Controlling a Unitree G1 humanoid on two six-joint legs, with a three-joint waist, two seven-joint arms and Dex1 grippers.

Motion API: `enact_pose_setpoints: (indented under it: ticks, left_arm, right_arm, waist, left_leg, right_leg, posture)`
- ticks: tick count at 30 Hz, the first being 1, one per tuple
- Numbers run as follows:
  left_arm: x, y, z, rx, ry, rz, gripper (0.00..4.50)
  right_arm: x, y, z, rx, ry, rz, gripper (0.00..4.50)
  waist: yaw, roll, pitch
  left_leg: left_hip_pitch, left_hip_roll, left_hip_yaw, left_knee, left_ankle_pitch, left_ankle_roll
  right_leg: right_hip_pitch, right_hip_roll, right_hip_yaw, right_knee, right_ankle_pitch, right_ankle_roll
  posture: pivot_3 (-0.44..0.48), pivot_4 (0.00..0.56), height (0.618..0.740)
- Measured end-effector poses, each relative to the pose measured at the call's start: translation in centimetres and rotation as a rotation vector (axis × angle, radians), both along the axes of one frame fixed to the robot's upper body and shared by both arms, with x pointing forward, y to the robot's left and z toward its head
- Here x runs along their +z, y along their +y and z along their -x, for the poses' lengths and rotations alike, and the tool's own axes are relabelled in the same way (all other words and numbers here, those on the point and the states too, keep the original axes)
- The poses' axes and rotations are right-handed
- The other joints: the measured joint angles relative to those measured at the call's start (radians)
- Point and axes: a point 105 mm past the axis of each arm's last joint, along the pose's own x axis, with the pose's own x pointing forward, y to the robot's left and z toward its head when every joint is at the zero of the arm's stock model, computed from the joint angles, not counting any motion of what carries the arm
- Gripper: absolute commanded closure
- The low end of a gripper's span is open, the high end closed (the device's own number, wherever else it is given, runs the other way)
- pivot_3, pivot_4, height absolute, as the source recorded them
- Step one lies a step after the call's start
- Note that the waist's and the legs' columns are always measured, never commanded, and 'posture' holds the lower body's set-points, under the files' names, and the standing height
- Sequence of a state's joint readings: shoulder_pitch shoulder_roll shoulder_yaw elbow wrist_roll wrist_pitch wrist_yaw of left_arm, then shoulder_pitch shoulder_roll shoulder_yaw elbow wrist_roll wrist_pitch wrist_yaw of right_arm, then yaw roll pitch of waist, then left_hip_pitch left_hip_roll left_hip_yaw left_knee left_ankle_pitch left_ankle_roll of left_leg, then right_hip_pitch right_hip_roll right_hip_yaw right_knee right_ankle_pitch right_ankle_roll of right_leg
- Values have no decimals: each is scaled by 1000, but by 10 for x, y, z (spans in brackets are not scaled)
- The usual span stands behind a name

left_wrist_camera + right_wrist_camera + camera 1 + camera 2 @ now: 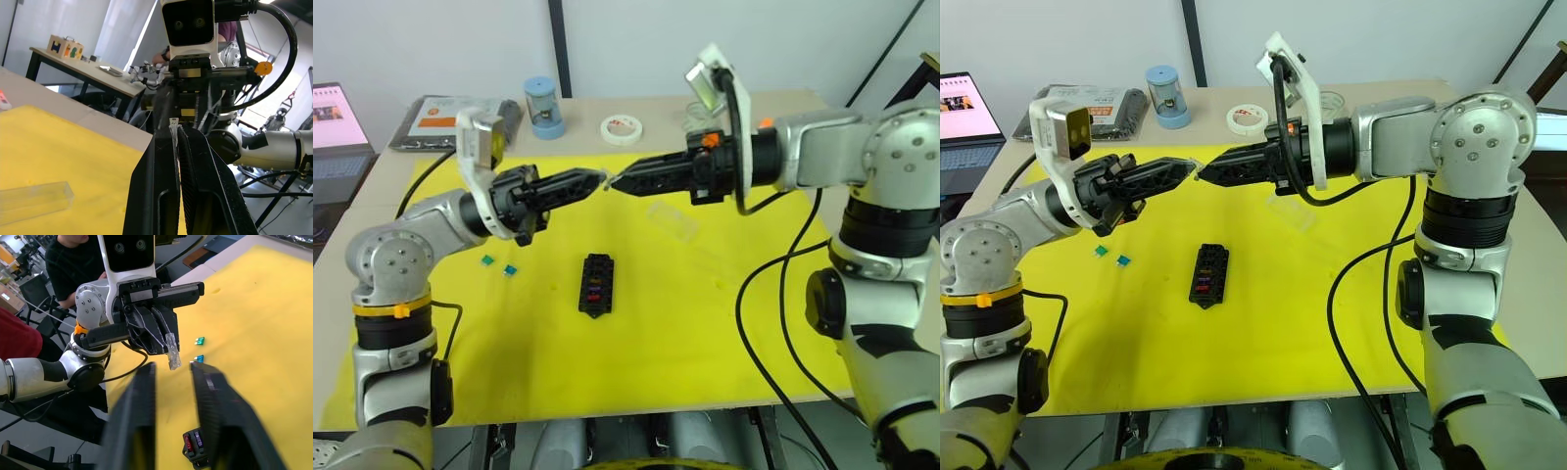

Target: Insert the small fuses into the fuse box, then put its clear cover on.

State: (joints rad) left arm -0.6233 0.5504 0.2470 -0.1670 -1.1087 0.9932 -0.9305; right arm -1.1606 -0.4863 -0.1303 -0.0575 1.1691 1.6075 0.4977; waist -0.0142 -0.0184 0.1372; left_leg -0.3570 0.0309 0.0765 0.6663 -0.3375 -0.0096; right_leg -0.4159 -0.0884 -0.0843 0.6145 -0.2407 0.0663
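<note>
Fuse box (597,285) lies nearest, flat on the yellow mat (705,323) covering the worktop (803,103), w/ red and purple fuses seated in its slots. Two loose fuses, green (486,259) and teal (510,267), sit on the mat left of the box, just apart from each other. Clear cover (673,219) lies on the mat right of and beyond the box.

Above the mat, left gripper (603,179) is clenched on a small clear fuse (172,351), held tip-to-tip w/ right gripper (619,182), whose fingers are spread apart either side of it.

Far edge of the worktop: flat black packet w/ orange label (435,119), blue cylinder (543,106), tape roll (621,128). Laptop (337,127) far left. White wall behind; person in dark top (73,259) and another table (88,68) in the room.
</note>
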Motion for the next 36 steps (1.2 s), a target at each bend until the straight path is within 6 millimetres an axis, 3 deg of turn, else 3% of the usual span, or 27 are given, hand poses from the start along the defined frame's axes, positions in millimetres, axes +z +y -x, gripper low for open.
enact_pose_setpoints:
  ticks: [27,30,32,36]
  left_arm:
    - [-1,-1,-1,-1,6,-4,4500]
    - [-1,-1,-1,-2,6,-4,4500]
    - [0,-1,0,-5,0,-2,4500]
    - [0,0,0,-4,-2,-3,4500]
  right_arm:
    - [-1,6,2,17,6,-9,3381]
    - [-1,6,2,14,6,-7,3862]
    - [-1,5,0,4,4,-6,4478]
    - [-1,5,1,6,5,-8,4478]
  waist:
    - [0,0,0]
    - [0,0,0]
    - [0,0,0]
    - [0,0,0]
  left_leg:
    - [0,0,-1,0,0,0]
    - [0,0,-1,0,0,0]
    - [0,0,-1,0,0,0]
    - [0,0,-1,0,0,0]
  right_leg:
    - [0,0,0,-1,0,0]
    - [0,0,0,-1,0,0]
    - [0,0,0,-1,0,0]
    - [0,0,0,-1,0,0]
  posture:
    - [0,150,740]
    - [0,150,740]
    - [0,150,740]
    - [0,150,740]
